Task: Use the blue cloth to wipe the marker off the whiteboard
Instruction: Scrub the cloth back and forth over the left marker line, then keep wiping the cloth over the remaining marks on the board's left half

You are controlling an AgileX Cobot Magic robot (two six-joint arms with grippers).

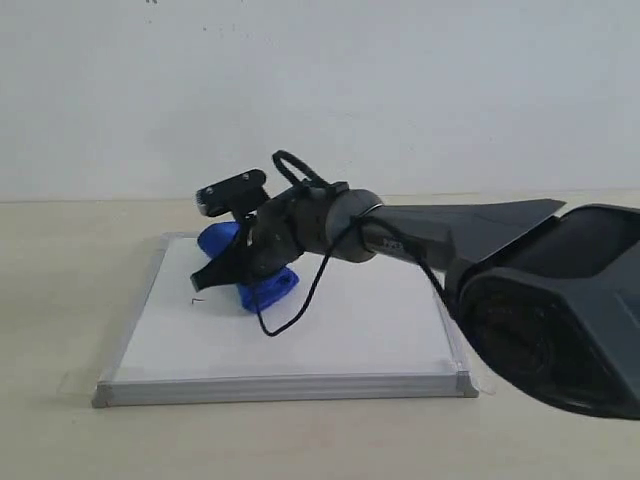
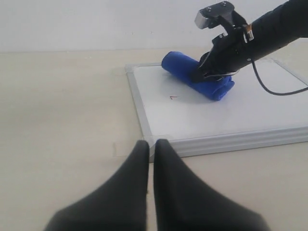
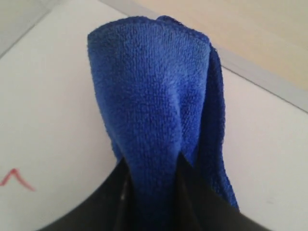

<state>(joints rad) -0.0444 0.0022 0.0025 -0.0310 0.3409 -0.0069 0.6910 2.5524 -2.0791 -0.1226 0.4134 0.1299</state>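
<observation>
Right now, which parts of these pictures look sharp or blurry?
Exterior view: even, soft light, the near arm looms blurred. Left wrist view: the left gripper is a dark blur, the whiteboard clearer. Right wrist view: the blue cloth fibres are crisp.

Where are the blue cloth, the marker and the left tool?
blue cloth (image 2: 179,64): left wrist view, its free rolled end.
marker (image 2: 173,97): left wrist view, middle of the red stroke.
left tool (image 2: 151,143): left wrist view, midway between its shut fingertips.
</observation>
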